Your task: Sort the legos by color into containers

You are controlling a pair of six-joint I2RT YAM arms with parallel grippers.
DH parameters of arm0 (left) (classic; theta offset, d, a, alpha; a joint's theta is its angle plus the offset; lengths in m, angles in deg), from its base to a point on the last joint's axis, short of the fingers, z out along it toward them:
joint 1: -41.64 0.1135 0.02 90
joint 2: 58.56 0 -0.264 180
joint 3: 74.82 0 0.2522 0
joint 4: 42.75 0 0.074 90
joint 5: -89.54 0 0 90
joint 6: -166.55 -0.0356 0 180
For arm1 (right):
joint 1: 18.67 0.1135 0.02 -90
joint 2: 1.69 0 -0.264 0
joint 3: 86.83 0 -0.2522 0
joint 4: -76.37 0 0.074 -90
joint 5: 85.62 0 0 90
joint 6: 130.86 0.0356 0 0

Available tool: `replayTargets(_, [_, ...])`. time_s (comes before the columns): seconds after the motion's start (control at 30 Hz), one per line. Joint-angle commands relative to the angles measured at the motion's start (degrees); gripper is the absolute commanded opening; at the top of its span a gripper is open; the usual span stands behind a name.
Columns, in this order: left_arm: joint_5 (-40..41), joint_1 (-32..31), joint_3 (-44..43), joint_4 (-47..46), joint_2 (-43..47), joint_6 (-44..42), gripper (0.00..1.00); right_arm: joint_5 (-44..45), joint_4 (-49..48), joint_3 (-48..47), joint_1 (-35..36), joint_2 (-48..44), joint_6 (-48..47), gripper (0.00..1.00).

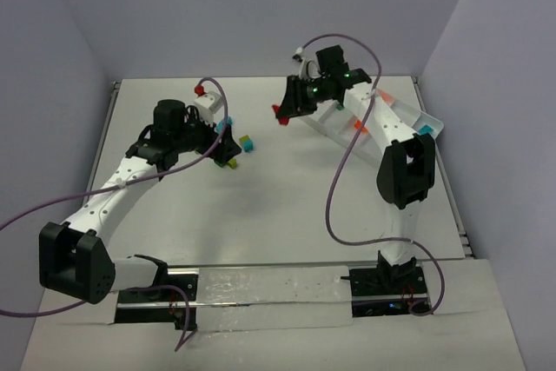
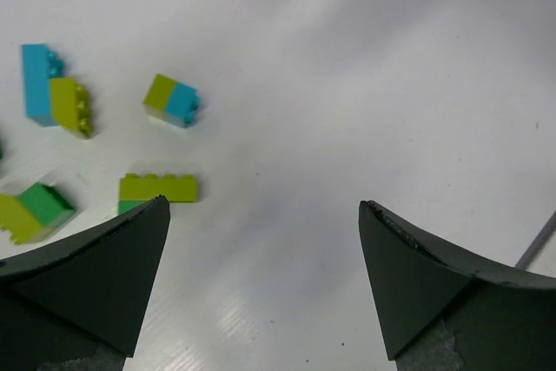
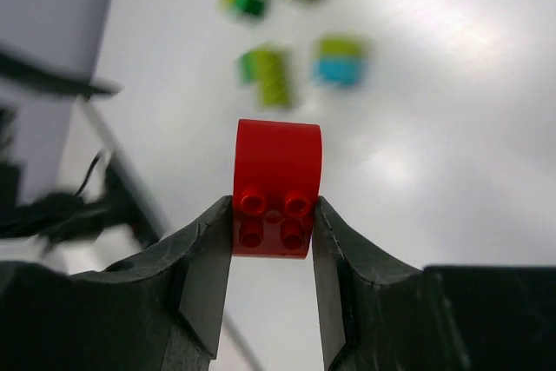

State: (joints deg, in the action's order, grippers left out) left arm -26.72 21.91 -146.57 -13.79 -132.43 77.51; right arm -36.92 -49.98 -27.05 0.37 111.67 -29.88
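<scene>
My right gripper (image 3: pixel 274 210) is shut on a red lego (image 3: pixel 276 187), held above the table. From above, this gripper (image 1: pixel 282 111) sits just left of the white tray of containers (image 1: pixel 404 112). My left gripper (image 2: pixel 262 208) hangs open over bare table with nothing between its fingers. To its left lie loose legos: a cyan one (image 2: pixel 36 82), a yellow-green one (image 2: pixel 71 106), a yellow-green and cyan pair (image 2: pixel 171 100), a long yellow-green one (image 2: pixel 158 187) and a green and yellow-green pair (image 2: pixel 35 210). From above, the left gripper (image 1: pixel 228 142) is among these legos.
The tray holds orange (image 1: pixel 360 128) and cyan (image 1: pixel 426 130) bricks. A red fitting (image 1: pixel 200 90) sits on the left arm's wrist. Grey walls close the table's back and sides. A purple cable (image 1: pixel 343 171) loops beside the right arm.
</scene>
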Motion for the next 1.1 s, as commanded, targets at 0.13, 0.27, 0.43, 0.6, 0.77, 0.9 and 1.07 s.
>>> replayTargets(0.13, [5.66, 1.71, -1.24, -1.93, 2.0, 2.74, 0.99, 26.3, -3.29, -20.31, -7.34, 14.55, -2.18, 0.0])
replayTargets(0.27, [9.27, 1.8, -1.76, -1.75, 1.02, 2.56, 0.99, 31.59, -6.96, -21.61, -8.04, 18.28, -2.73, 0.0])
replayTargets(0.43, [12.04, 1.84, -1.77, -2.37, 0.04, 2.65, 0.99, 31.36, -9.93, -22.91, -9.46, 21.17, -0.84, 0.0])
replayTargets(0.6, [15.42, 1.89, -1.96, -2.47, -1.3, 3.85, 0.99, 30.91, -9.38, -22.65, -9.46, 22.9, -1.15, 0.08])
replayTargets(0.77, [19.27, 2.71, -2.96, -2.54, -3.47, 5.66, 0.99, 31.29, -8.33, -21.76, -9.56, 24.01, -0.51, 0.29])
replayTargets(0.9, [18.84, 3.74, -6.31, 0.9, -5.58, 6.65, 0.99, 30.48, -7.93, -20.89, -9.63, 23.7, 1.11, 0.43])
replayTargets(1.07, [21.15, 4.84, -7.7, 0.64, -5.8, 7.23, 0.99, 30.21, -7.54, -20.81, -9.55, 22.7, 1.63, 0.62])
